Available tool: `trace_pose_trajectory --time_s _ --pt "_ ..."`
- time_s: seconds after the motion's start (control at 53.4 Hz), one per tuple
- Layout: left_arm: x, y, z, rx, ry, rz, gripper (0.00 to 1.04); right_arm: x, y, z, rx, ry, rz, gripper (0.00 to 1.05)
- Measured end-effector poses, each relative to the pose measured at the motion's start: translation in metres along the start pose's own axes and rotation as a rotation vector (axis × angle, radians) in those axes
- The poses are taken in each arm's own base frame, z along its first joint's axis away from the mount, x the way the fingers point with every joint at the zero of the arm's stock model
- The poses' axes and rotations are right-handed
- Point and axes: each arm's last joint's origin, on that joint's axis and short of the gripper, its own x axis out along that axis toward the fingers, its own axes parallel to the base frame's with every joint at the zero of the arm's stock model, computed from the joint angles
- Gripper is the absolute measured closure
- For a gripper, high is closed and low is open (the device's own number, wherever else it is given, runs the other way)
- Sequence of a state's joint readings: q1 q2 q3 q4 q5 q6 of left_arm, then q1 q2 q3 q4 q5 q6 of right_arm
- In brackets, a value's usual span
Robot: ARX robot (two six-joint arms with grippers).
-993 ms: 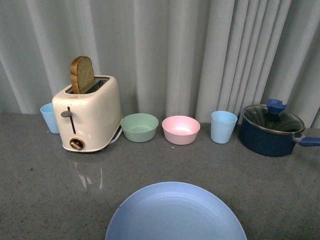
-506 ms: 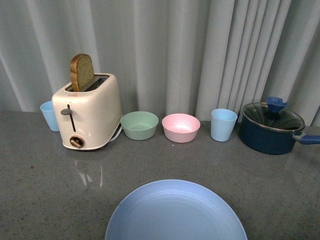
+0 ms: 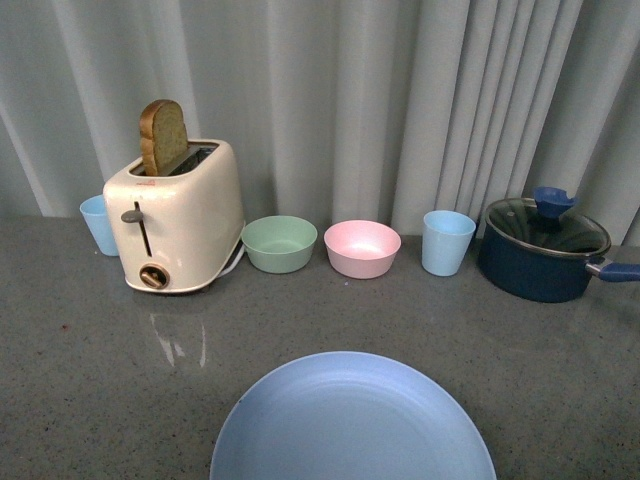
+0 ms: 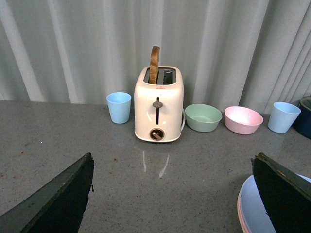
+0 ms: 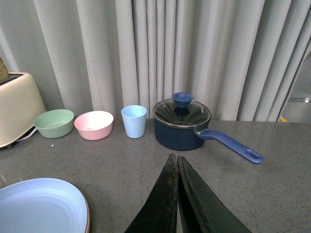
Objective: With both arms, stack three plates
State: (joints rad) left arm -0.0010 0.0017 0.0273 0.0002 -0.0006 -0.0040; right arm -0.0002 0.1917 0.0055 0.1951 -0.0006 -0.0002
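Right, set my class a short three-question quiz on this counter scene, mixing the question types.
1. True or false: the right hand is shut on a plate.
2. Which bowl stands nearer the toaster? A) green bowl B) pink bowl
3. Fill in: the top plate, nearest the robot, is light ___.
Key: 1 false, it is shut on nothing; 2 A; 3 blue.

No text can be read; the toaster [image 4: 159, 110] bears a small red mark, too blurred to make out.
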Motion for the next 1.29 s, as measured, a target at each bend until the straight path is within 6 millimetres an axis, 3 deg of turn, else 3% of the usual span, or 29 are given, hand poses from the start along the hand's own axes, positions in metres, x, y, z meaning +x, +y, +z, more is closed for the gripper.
trace_pose_trajectory --time_s 0.356,0.937,1.293 --pt "0.0 0.0 0.0 0.0 0.0 0.0 0.07 -0.012 0.0 -0.003 0.0 0.006 0.0 1.01" --pt "0.0 0.0 0.0 0.0 0.0 0.0 0.07 -0.012 0.0 -0.003 0.0 0.006 0.0 0.05" --pt "0.0 0.0 0.0 0.0 0.0 0.0 0.07 -0.012 0.0 -0.003 0.0 0.006 0.0 0.07"
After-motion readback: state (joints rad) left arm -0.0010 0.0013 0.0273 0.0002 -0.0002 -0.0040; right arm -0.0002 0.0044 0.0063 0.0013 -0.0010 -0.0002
